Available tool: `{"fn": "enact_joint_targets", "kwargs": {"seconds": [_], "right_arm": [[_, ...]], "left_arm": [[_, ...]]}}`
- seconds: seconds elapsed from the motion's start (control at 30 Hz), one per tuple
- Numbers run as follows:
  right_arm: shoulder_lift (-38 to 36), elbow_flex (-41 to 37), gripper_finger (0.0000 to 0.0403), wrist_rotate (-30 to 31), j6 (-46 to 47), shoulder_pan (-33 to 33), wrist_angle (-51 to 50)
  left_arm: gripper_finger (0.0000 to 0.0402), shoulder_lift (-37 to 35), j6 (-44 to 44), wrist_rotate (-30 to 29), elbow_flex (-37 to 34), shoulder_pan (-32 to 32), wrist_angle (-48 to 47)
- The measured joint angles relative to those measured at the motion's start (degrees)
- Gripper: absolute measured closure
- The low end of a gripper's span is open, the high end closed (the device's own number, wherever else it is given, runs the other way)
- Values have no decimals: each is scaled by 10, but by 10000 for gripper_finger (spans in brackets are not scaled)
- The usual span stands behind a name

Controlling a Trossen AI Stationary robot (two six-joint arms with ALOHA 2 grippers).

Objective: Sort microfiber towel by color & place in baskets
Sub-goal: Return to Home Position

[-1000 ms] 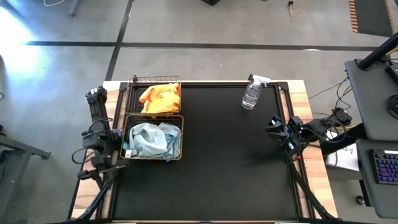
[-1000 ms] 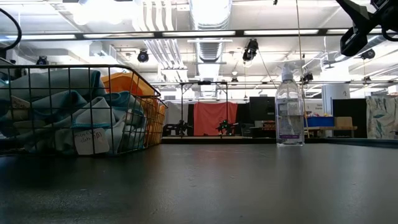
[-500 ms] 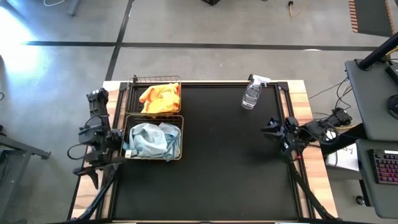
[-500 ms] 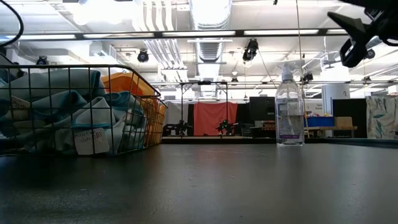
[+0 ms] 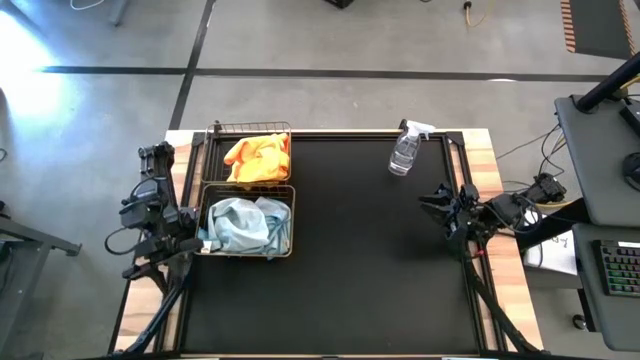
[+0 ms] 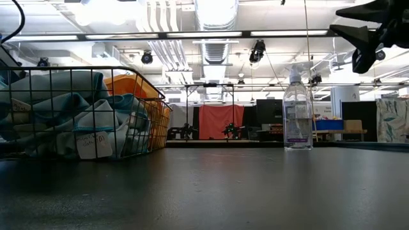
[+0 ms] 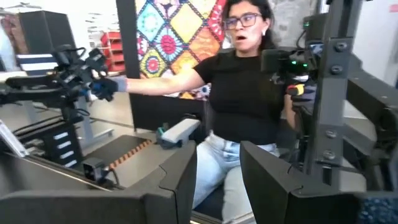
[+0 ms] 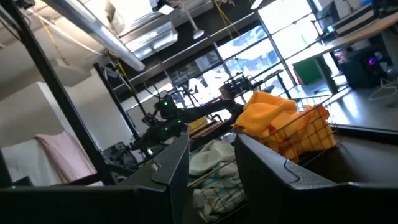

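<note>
Towels sorted by colour into two wire baskets, both my claws empty at the sides

The orange towels [image 5: 258, 155] lie crumpled in the dark wire-mesh basket [image 5: 250, 126] at the bench's [image 5: 370, 270] far left corner. The pale blue-grey towels [image 5: 245, 225] fill the second basket [image 5: 292, 222], which touches the first on its near side along the left edge. That makes two rectangular baskets and two soft heaps, too rumpled to count singly. The low view shows a white label [image 6: 94, 145] on the blue cloth. One clear plastic spray bottle [image 5: 405, 152] stands upright near the far right corner. My left claw [image 7: 216, 155] sits by the left edge and my right claw [image 8: 211, 146] is raised near the right edge, each with fingers parted and nothing between them. My left wrist view alone shows a person [image 7: 242, 93] in a black top beyond the bench
</note>
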Motion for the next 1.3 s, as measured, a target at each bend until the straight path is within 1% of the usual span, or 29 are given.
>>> {"fn": "enact_joint_targets", "kwargs": {"seconds": [0.23,0.37,0.43,0.6,0.7,0.87,0.97,1.1,1.3], "right_arm": [[0,0,280,9,-13,0,0],[0,0,280,9,-28,0,-1],[0,0,280,9,-41,0,-2],[0,0,280,18,-64,0,-4],[0,0,280,62,-72,0,-16],[0,0,280,196,-57,0,-56],[0,0,280,256,-58,0,-66],[0,0,280,308,-85,0,-66],[0,0,280,371,-112,0,-64]], "left_arm": [[294,0,32,-9,0,7,2],[294,0,31,-34,-1,15,-3],[294,0,20,-69,-1,18,-16],[294,0,-12,-190,-1,18,-36],[294,0,-5,-251,-1,18,-37],[294,0,17,-361,-1,18,-46],[294,0,12,-417,-1,19,-43],[294,0,11,-473,-1,19,-33],[294,4,-3,-635,-1,19,-5]]}}
